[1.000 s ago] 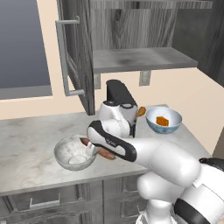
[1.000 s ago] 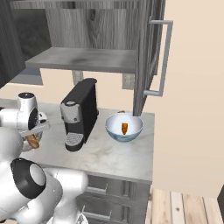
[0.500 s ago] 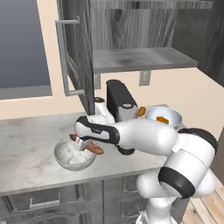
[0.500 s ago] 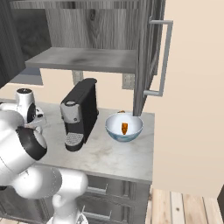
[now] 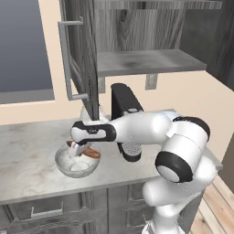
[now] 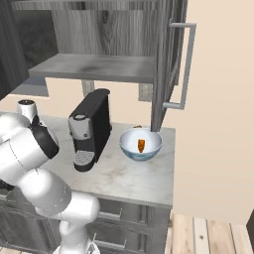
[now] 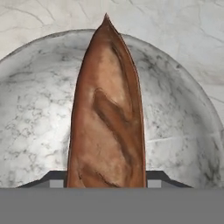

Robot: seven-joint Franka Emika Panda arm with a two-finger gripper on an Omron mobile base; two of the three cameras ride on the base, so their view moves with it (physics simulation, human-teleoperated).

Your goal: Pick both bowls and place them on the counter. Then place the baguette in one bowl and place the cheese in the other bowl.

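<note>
Baguette (image 7: 107,118), pinched by the pincer (image 5: 78,150), hangs over the marbled bowl (image 5: 77,162) at counter (image 5: 27,155) left, apparently for release.

The left base view looked forward and down from behind the arm's left side, taking in the counter (image 5: 27,151), the coffee machine (image 5: 125,119) and the open cabinet shelf (image 5: 146,61) at middle range. The right base view faced the same counter (image 6: 134,178), coffee machine (image 6: 92,129) and shelf (image 6: 94,67) from behind the arm's right. The hand view sat very close, looking along the gripper into the marbled bowl (image 7: 39,109), with the baguette (image 7: 107,118) running up its middle.
</note>
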